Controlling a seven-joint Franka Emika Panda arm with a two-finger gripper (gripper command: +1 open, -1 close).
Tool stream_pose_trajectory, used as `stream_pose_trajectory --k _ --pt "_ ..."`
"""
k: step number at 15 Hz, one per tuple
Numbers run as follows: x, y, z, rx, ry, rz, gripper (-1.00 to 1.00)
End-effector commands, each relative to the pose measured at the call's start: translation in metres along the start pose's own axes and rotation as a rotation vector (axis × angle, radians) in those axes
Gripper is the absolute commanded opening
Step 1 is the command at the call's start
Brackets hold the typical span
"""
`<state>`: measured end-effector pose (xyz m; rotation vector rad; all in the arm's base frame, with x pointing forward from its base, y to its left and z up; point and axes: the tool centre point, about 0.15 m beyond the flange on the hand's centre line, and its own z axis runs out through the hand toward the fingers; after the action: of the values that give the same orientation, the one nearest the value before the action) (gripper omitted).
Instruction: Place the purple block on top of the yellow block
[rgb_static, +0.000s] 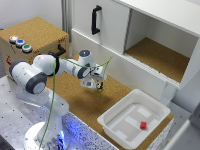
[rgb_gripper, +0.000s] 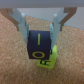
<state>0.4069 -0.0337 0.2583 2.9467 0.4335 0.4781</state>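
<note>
Fingers (rgb_gripper: 56, 27) of the gripper (rgb_gripper: 39, 35) fill the nearest part of the wrist view, two pale prongs clamped on the purple block (rgb_gripper: 38, 44), one pressed against each side. The purple block is a dark cube with a yellow ring mark on its face and a short yellow stripe above that. Just beyond and partly under the purple block sits the yellow block (rgb_gripper: 48, 60), a yellow-green cube resting on the cork surface (rgb_gripper: 12, 65). The purple block overlaps the yellow block in this view but is shifted off to one side, so only part of the yellow block shows. Whether the two touch cannot be told.

Seen from the exterior view, the white arm (rgb_static: 60, 65) reaches out over the cork surface with the gripper pointing down. Beyond the purple block, toward the exterior view's right, stands a white bin (rgb_static: 120, 112) with a small red cube (rgb_static: 143, 125) inside. Farther back from the purple block is a white cabinet (rgb_static: 112, 25) with a black handle.

The step in hand appears to be the placement itself: carrying is done, release is not. The next move likely calls for centring the purple block over the yellow block, lowering gently, then spreading the fingers without tipping the base.
</note>
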Motion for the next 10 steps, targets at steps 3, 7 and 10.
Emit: stream_pose_trajectory --k 3,7,10 --pt "0.050 0.025 0.022 -0.010 -0.142 0.051 -1.00" --pt "0.026 0.017 0.012 -0.009 -0.038 0.035 -1.00" --pt "0.020 0.020 0.008 -0.009 -0.038 0.067 -1.00"
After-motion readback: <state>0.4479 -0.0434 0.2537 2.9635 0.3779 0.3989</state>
